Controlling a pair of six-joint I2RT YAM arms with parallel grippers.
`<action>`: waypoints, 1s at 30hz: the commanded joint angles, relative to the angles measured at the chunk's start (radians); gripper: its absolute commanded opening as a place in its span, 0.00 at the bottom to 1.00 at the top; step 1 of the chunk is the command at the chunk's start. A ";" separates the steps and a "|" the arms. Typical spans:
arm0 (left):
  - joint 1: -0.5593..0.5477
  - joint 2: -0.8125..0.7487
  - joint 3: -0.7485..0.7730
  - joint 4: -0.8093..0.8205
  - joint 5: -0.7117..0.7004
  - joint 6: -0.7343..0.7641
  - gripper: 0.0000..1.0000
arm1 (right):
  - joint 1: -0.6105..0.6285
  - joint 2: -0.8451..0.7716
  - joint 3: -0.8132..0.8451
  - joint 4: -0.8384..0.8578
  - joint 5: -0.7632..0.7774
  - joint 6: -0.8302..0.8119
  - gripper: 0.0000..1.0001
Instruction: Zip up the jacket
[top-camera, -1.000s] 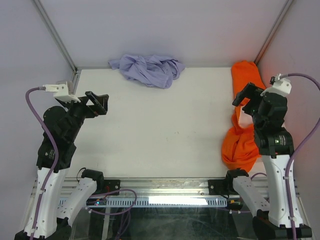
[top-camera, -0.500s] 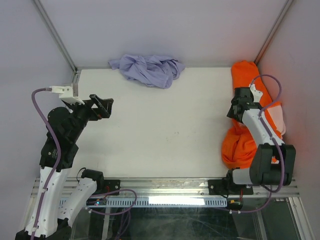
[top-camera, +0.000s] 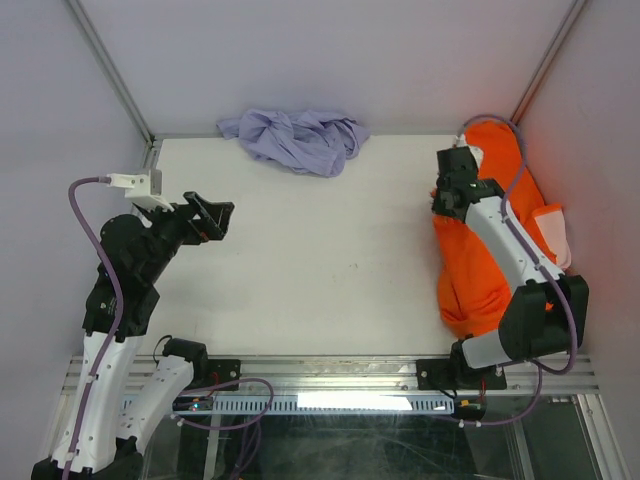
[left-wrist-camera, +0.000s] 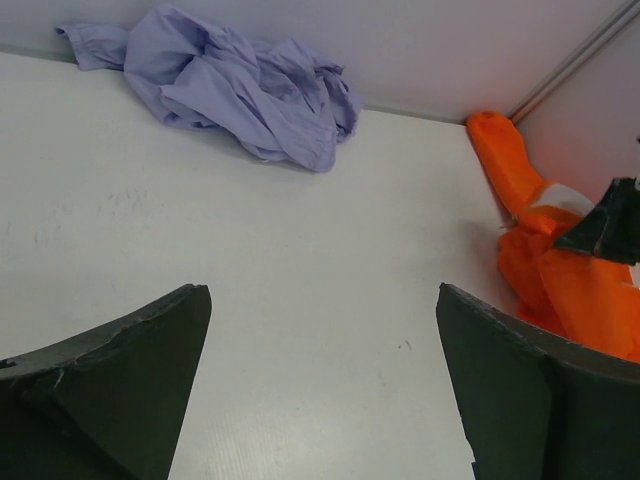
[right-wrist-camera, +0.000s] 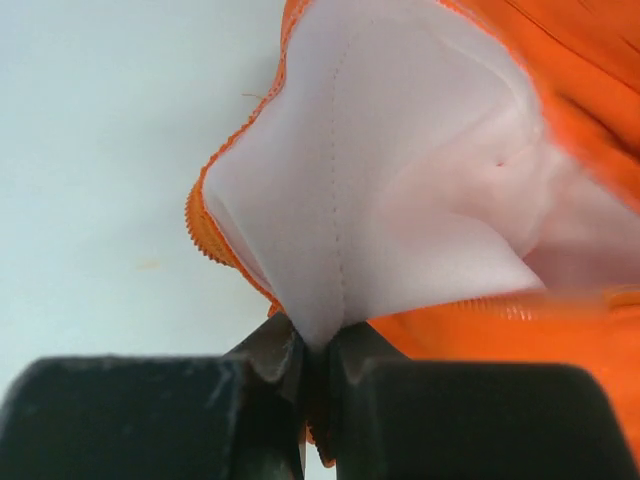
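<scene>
The orange jacket (top-camera: 478, 262) lies bunched along the table's right edge, and it also shows far right in the left wrist view as the jacket (left-wrist-camera: 590, 295). My right gripper (top-camera: 443, 203) is shut on the jacket's edge. In the right wrist view the jacket (right-wrist-camera: 420, 190) shows pale pink lining and an orange zipper edge (right-wrist-camera: 205, 225), pinched in my right gripper (right-wrist-camera: 318, 350). My left gripper (top-camera: 215, 215) hovers open over the left side of the table, far from the jacket. In its own view the left gripper (left-wrist-camera: 322, 300) holds nothing.
A crumpled lavender garment (top-camera: 295, 138) lies at the back of the white table (top-camera: 320, 250), against the rear wall, also seen as the lavender garment (left-wrist-camera: 240, 85). Enclosure walls and metal corner posts (top-camera: 110, 70) bound the table on three sides.
My right gripper has closed on the jacket's edge and moved up and left with it, stretching the orange fabric inward. The left arm has shifted slightly right, still open.
</scene>
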 joint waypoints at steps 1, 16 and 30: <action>-0.007 0.001 0.007 0.073 0.060 -0.028 0.99 | 0.261 -0.065 0.264 -0.018 -0.161 0.026 0.00; -0.007 -0.002 0.021 0.040 0.084 -0.012 0.99 | 0.976 0.354 0.931 -0.116 -0.408 -0.042 0.02; -0.007 0.208 -0.014 0.048 0.205 0.037 0.99 | 0.489 -0.206 0.126 -0.130 -0.278 0.147 0.87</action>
